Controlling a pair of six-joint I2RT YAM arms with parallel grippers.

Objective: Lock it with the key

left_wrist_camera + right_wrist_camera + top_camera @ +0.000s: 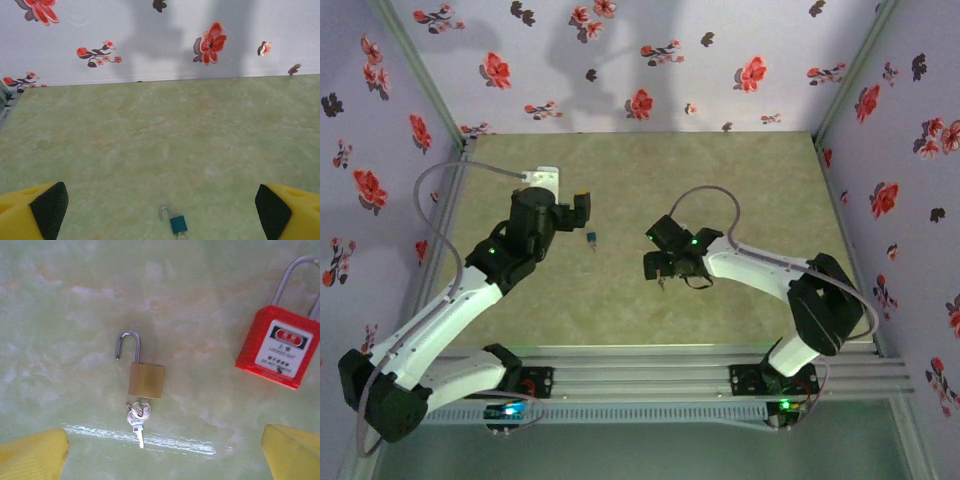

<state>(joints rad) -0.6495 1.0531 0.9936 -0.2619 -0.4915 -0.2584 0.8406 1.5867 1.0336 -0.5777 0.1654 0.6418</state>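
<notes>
I see right gripper (164,455) spread wide, empty, above brass padlock (146,380): shackle open, keys (137,419) at keyhole, red padlock (280,347) nearby. Left gripper (160,207) spread too, near blue padlock (178,224).

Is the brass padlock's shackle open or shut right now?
Open. The brass padlock has its shackle's left end hanging free, clear of the body.

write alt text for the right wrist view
A brass padlock, shackle swung open and keys at its base, lies on a green marbled table. A red padlock lies at upper right. The right claw stands open, yellow fingertips in the bottom corners.
</notes>
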